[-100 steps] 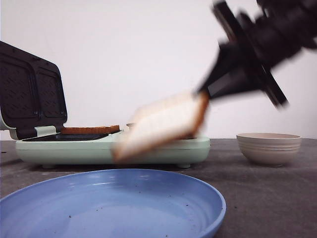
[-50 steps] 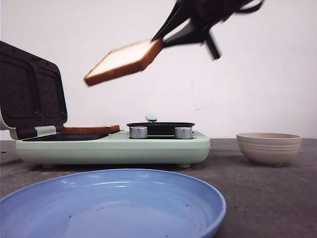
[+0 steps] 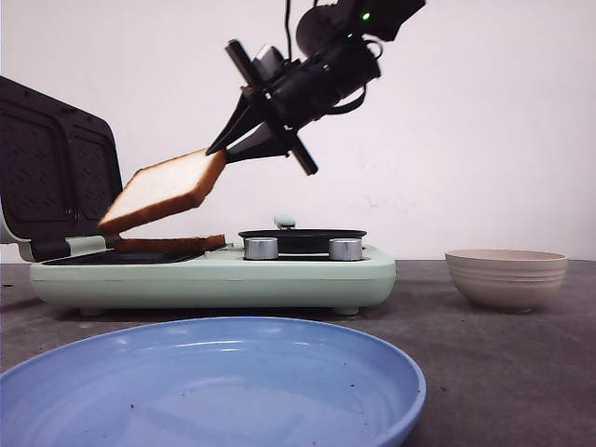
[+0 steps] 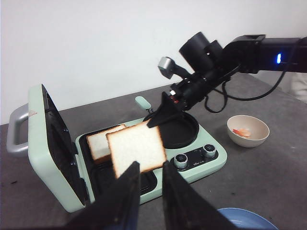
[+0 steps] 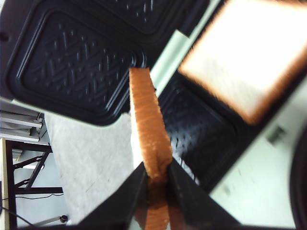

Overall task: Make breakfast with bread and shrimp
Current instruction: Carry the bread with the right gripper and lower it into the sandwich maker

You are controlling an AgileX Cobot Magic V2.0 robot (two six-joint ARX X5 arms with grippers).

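My right gripper (image 3: pixel 222 151) is shut on one corner of a bread slice (image 3: pixel 166 191), which hangs tilted in the air over the open sandwich maker (image 3: pixel 214 277). The right wrist view shows its brown crust (image 5: pixel 149 129) pinched between the fingers (image 5: pixel 136 191). A second bread slice (image 4: pixel 100 143) lies flat on the maker's far grill plate. The shrimp (image 4: pixel 241 132) lies in a beige bowl (image 4: pixel 255 140) to the right. My left gripper (image 4: pixel 151 164) hovers high in front of the maker, open and empty.
The maker's lid (image 3: pixel 56 177) stands open at the left. A black round pan (image 3: pixel 303 236) and two silver knobs (image 3: pixel 261 249) sit on its right half. A blue plate (image 3: pixel 214 382) lies at the table's near edge.
The right gripper has swung left and then down with the bread slice, from in front of the maker to just above its open grill plates.
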